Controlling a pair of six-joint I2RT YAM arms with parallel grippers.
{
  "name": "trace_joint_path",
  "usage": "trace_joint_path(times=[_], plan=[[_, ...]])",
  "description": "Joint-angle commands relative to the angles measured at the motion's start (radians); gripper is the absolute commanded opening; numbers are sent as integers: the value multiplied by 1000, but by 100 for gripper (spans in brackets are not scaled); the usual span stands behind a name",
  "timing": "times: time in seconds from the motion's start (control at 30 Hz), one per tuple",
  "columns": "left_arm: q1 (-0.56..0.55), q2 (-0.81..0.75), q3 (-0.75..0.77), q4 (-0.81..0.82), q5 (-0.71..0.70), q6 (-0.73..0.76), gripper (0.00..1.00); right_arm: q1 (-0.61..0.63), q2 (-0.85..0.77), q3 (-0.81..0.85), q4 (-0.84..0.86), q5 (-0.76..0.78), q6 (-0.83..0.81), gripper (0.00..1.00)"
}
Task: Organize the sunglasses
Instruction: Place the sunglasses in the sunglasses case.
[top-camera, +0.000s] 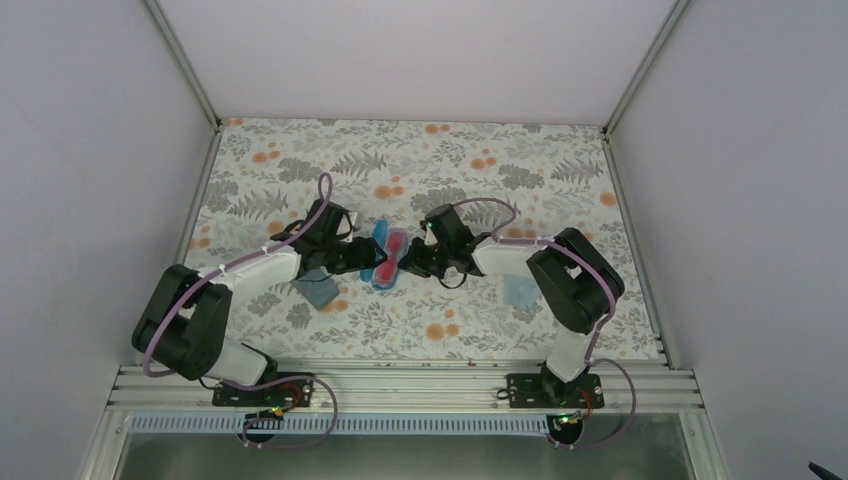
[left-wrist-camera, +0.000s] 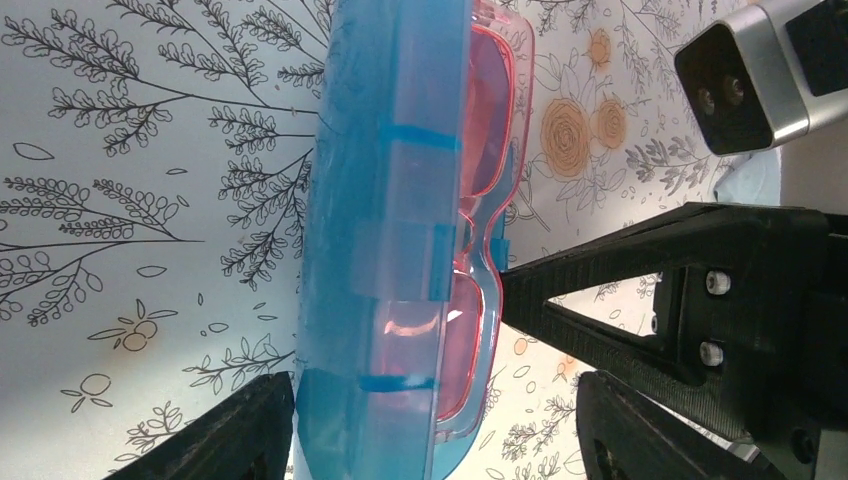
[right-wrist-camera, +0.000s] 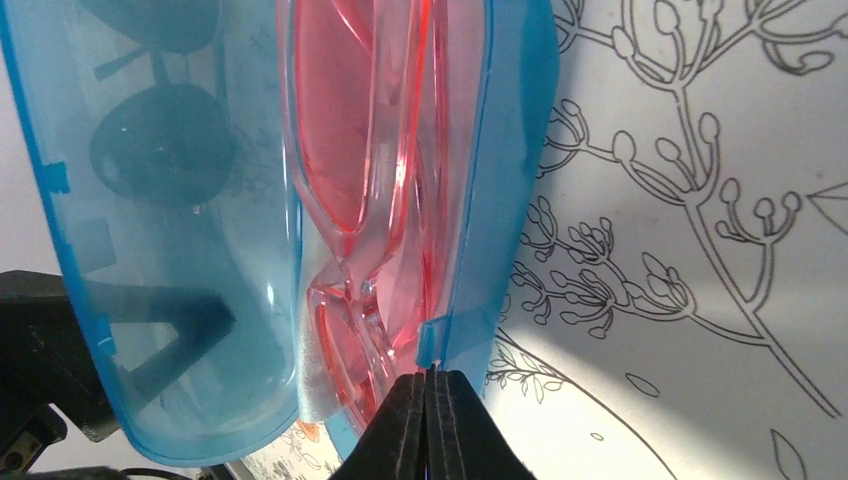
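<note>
The pink-red sunglasses (top-camera: 397, 245) (left-wrist-camera: 487, 150) (right-wrist-camera: 355, 170) lie in an open translucent blue case (top-camera: 381, 264) (left-wrist-camera: 385, 250) (right-wrist-camera: 510, 180) at mid-table, its lid standing up. My left gripper (top-camera: 362, 252) (left-wrist-camera: 430, 435) is open and straddles one end of the case; one finger is close to the lid, the other well apart. My right gripper (top-camera: 408, 262) (right-wrist-camera: 428, 385) is shut, with its tips against the small latch tab on the case's rim. Dark round shapes show through the lid; what they are is unclear.
A grey-blue case (top-camera: 318, 290) lies under my left forearm. A light blue cloth (top-camera: 520, 292) sits beside my right arm. The right wrist's camera housing (left-wrist-camera: 750, 75) hangs close above the case. Walls enclose the flowered tabletop (top-camera: 480, 160) on three sides.
</note>
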Motion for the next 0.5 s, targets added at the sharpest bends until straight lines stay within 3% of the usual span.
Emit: trace_joint_path(times=[0.0,0.3,0.47], plan=[[4,9,-15,30,26,17,70,10,21,36,-13,-3,-25,4],[4,-1,0,6,-10,25,69,3,-80,37,-95,133,-70,6],[8,-1,28,-7,-35,35,71,-46,-105,83,-153,226,-137,29]])
